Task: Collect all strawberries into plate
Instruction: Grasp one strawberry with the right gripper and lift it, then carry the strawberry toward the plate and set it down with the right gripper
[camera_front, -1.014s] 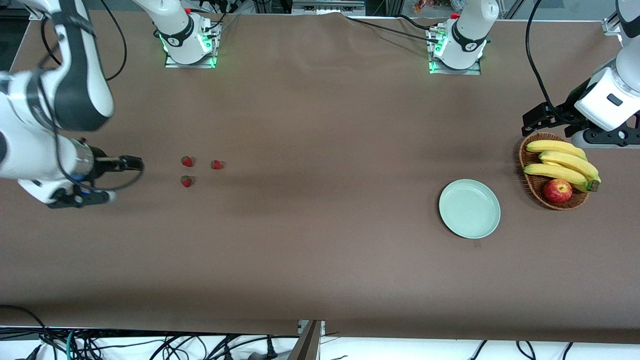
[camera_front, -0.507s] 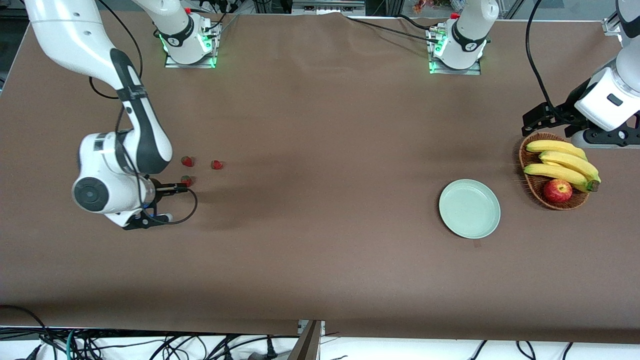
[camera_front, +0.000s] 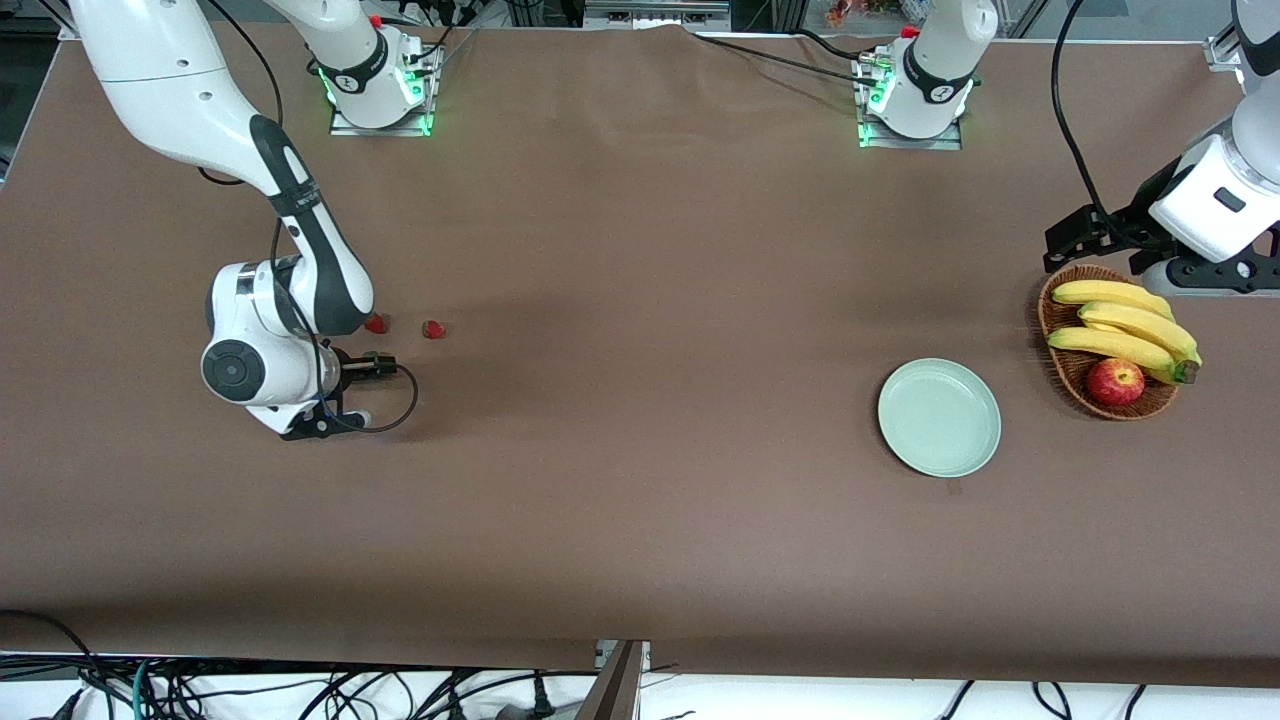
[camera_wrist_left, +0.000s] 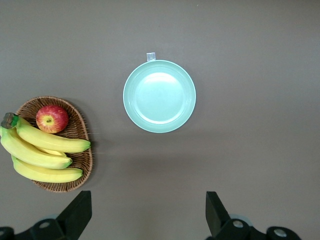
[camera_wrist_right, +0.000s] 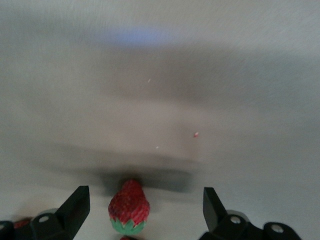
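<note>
Two strawberries show in the front view, one (camera_front: 432, 329) in the open and one (camera_front: 377, 323) partly under my right arm. The third is hidden there by my right hand. In the right wrist view a strawberry (camera_wrist_right: 129, 206) lies on the table between the open fingers of my right gripper (camera_wrist_right: 145, 192), untouched. My right gripper (camera_front: 335, 395) hangs low over the strawberry cluster. The mint-green plate (camera_front: 939, 417) sits empty toward the left arm's end and also shows in the left wrist view (camera_wrist_left: 159, 96). My left gripper (camera_front: 1205, 275) waits, open and empty (camera_wrist_left: 147, 195), over the table beside the basket.
A brown wicker basket (camera_front: 1062, 372) with bananas (camera_front: 1125, 325) and a red-yellow apple (camera_front: 1115, 381) stands beside the plate at the left arm's end; it also shows in the left wrist view (camera_wrist_left: 82, 150). Brown tabletop lies between the strawberries and the plate.
My right arm has swung in from the table's end to over the strawberries, now covering the nearest one in the front view. The left arm, plate and basket have not moved.
</note>
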